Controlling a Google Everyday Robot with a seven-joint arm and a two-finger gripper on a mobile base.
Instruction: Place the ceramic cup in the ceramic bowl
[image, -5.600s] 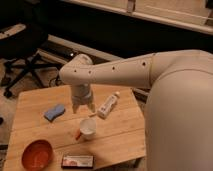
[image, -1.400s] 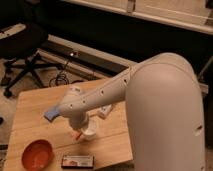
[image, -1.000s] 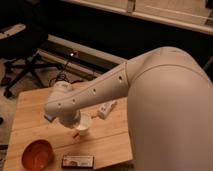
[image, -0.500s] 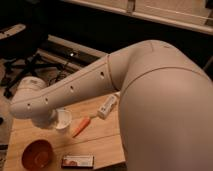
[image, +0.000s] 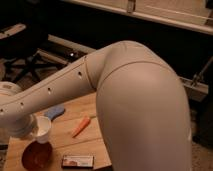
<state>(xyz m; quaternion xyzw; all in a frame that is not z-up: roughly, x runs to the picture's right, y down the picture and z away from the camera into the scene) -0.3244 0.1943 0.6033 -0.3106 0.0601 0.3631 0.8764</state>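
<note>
The end effector (image: 35, 131) grips the glossy white ceramic cup (image: 45, 129) — tilted, just above the shallow, round orange-red ceramic bowl (image: 36, 156) on the wooden bench (image: 62, 142).

Dim warm light; end effector (image: 35, 131) lower-left

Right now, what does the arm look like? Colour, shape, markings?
The arm: smooth off-white shell, bulky rounded joint, tapering tubular link with a row of small dark holes. No cables or labels visible. The end effector, lower left above the table, is mostly hidden behind the rounded wrist.
</note>
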